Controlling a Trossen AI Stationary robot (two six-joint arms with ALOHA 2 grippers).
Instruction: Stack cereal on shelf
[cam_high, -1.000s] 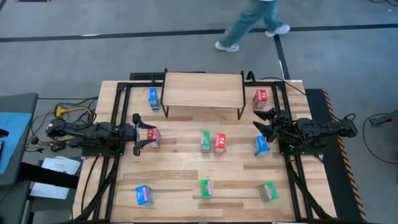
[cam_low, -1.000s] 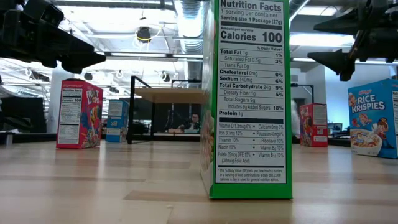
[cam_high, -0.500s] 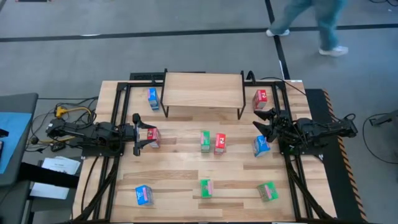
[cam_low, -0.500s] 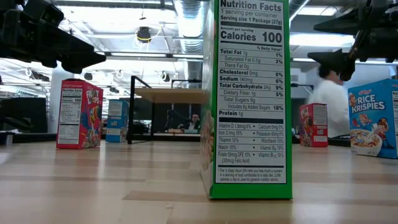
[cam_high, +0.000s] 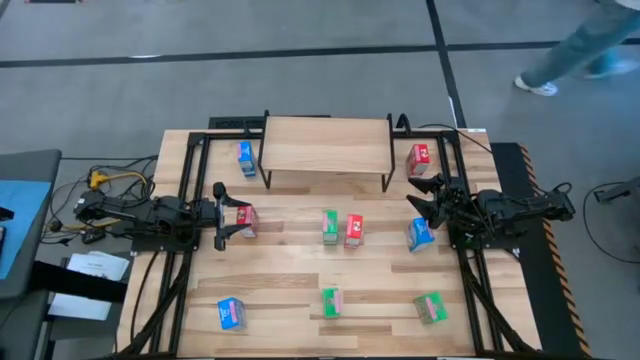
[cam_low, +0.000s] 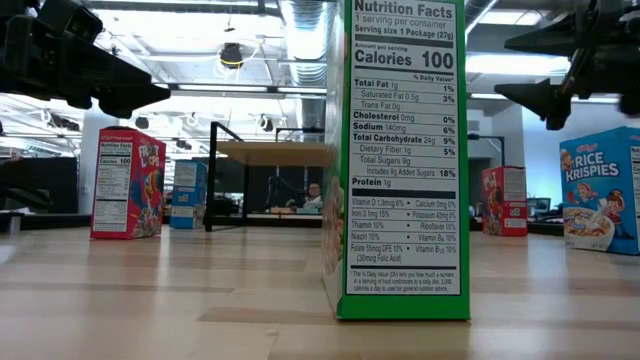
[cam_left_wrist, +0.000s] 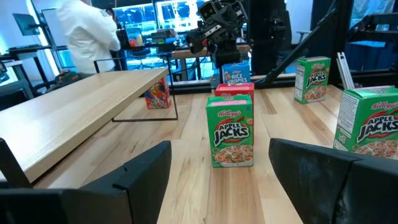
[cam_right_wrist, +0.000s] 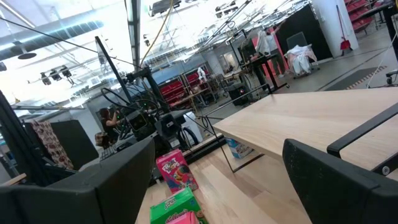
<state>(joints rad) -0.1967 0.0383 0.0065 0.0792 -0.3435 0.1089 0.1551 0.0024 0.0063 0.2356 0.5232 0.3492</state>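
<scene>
Left claw (cam_high: 220, 217) hovers over desk (cam_high: 290, 285), fingers wide, red box (cam_high: 246, 220) just beside its tips, nothing gripped. Shelf (cam_high: 326, 146) stands at desk's far edge, top bare; blue box (cam_high: 246, 158) left of it, red box (cam_high: 418, 157) right. You see green box (cam_high: 330, 226) and red box (cam_high: 354, 230) mid-desk. Right claw (cam_high: 428, 201) spread wide over blue box (cam_high: 420, 234), holding nothing.

Person (cam_high: 585, 50) beyond the shelf (cam_high: 327, 146) has walked on to the far right edge of the high view; gone from the low view beside the red box (cam_low: 505, 200).
</scene>
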